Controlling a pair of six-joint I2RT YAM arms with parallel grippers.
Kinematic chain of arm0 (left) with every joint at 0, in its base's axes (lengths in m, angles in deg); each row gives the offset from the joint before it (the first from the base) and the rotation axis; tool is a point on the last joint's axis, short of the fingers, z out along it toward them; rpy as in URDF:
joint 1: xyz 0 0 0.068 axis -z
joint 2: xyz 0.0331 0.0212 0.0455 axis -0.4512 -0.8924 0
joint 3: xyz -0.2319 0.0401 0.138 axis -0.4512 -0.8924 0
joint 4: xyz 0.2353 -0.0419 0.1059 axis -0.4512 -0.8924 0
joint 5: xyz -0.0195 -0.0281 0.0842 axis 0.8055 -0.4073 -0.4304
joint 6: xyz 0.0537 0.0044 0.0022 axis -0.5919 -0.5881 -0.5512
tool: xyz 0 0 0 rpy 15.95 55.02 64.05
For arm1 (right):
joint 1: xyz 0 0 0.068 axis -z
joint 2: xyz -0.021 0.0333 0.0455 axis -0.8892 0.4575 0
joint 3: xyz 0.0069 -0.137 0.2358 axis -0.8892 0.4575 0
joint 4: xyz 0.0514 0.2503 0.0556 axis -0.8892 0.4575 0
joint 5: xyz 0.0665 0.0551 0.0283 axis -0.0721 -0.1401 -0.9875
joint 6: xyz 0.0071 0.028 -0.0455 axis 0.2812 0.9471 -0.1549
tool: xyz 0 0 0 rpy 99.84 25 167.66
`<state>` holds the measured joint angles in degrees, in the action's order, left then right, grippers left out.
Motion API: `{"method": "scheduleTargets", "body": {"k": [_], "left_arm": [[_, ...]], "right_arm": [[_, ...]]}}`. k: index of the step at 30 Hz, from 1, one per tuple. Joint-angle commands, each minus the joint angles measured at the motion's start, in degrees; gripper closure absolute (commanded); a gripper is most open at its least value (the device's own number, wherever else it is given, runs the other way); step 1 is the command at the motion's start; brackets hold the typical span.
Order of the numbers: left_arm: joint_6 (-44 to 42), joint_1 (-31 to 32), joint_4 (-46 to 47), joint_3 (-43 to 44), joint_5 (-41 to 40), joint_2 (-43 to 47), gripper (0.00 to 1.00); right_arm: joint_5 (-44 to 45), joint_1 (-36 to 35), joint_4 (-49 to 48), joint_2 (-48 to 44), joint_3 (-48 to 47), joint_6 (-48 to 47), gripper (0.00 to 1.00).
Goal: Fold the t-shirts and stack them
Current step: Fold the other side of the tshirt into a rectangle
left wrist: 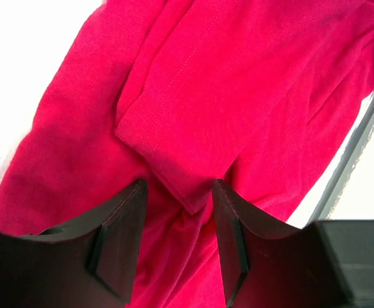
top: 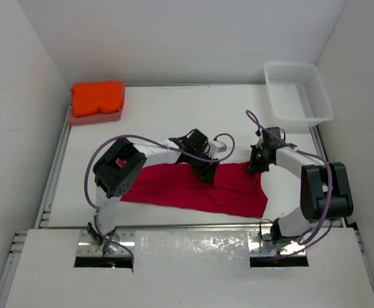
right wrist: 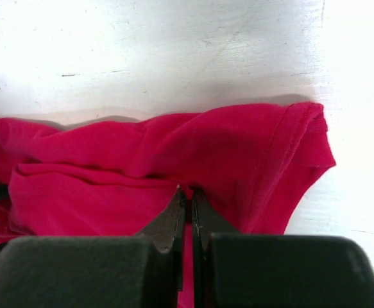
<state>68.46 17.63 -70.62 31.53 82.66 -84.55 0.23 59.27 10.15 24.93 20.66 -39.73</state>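
Note:
The crimson t-shirt point(top: 199, 187) lies spread and partly folded across the middle of the table. My left gripper point(top: 207, 172) hangs over its far edge, jaws open. In the left wrist view a hemmed sleeve corner point(left wrist: 187, 160) lies loose between the two fingers point(left wrist: 119, 221), ungripped. My right gripper point(top: 258, 165) sits at the shirt's far right corner. Seen from the right wrist, it point(right wrist: 187, 192) is shut, pinching a fold of the red cloth point(right wrist: 174, 147). The orange t-shirt point(top: 97, 96) rests folded on the salmon-pink t-shirt point(top: 93, 118) at the back left.
A white mesh basket point(top: 297, 92) stands at the back right corner. White walls close in the table on three sides. A metal rail point(left wrist: 360, 138) runs along the table edge in the left wrist view.

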Motion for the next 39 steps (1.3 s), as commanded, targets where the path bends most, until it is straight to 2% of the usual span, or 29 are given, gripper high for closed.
{"method": "scheduleTargets", "body": {"k": [1,5,14,18,19,21,26,27,31,34,37,39], "left_arm": [[-0.5,0.6,1.6,-0.8,-3.3,0.8,0.56],[-0.2,0.7,1.7,-0.6,-3.3,-0.2,0.56],[-0.3,0.8,1.3,-0.6,-4.1,-0.6,0.56],[-1.2,0.7,-0.3,0.7,-5.1,-0.5,0.56],[-1.5,0.7,-1.1,2.2,-5.3,-0.5,0.53],[-3.4,0.4,-5.6,5.1,-5.7,-0.1,0.48],[-9.3,-1.1,-19.3,19.8,-4.0,2.6,0.37],[-10.0,-1.2,-20.8,21.7,-3.8,3.1,0.34],[-11.6,-2.6,-26.7,28.5,-2.4,6.5,0.31],[-10.1,-10.0,-26.2,24.2,-4.4,11.1,0.32],[-12.9,-25.6,-27.0,16.9,-12.0,13.7,0.32],[-13.9,-32.0,-28.4,13.9,-12.7,12.9,0.32]], "right_arm": [[1.9,0.2,-1.5,-3.3,-1.8,-2.7,1.0],[2.5,0.1,-4.0,-5.4,-1.8,-4.1,1.0],[1.6,0.1,-6.0,0.6,-1.3,-4.6,0.98],[3.0,0.1,-3.5,0.4,-2.6,-6.4,0.74],[3.2,0.1,-2.6,0.5,-4.3,-7.0,0.66],[4.3,0.1,1.0,0.4,-6.7,-7.9,0.59],[8.6,0.3,11.5,-2.2,-16.2,-7.3,0.46],[10.3,0.5,13.6,-3.1,-18.1,-5.6,0.39],[11.9,3.1,23.3,-6.9,-15.7,-0.3,0.36],[12.1,3.2,26.9,-13.8,-8.2,3.2,0.37],[12.0,3.2,28.5,-20.9,-1.5,6.0,0.36],[11.0,3.3,28.6,-23.4,2.4,7.4,0.34]]}}
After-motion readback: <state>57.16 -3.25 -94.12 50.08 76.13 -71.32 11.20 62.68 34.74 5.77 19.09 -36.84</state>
